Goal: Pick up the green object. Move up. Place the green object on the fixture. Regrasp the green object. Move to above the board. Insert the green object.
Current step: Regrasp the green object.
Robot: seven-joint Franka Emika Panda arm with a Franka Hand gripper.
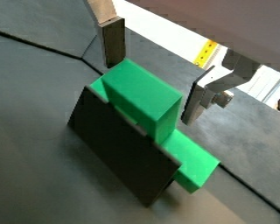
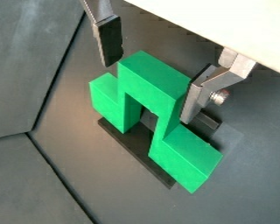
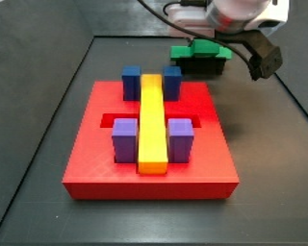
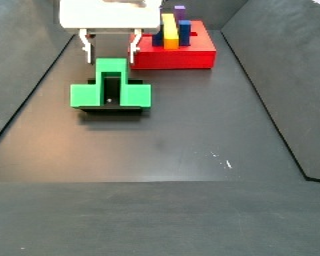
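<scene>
Half the job looks done, judging from how things lie: the green object (image 2: 149, 118) sits on the fixture (image 1: 122, 156), beside its dark upright plate, with the raised centre block on top and a lower arm sticking out on either side of that block. The gripper (image 2: 152, 72) hangs just above the green object with its jaws spread wide; in both wrist views a silver finger (image 1: 112, 44) stands clear on each side of the centre block, touching nothing and holding nothing. So the placing appears finished, and the regrasp, the move to above the board and the insertion are left.

Relative to the fixture, the board (image 3: 150, 173) lies well apart across the dark floor, carrying its yellow bar (image 3: 151, 120), the blue blocks (image 3: 132, 77) and the purple blocks (image 3: 123, 140). A bare recess in the red slab beside the bar looks like the likely seat, though that is a guess.

The floor is a dark matte mat with low walls around it, free of loose pieces near the fixture.
</scene>
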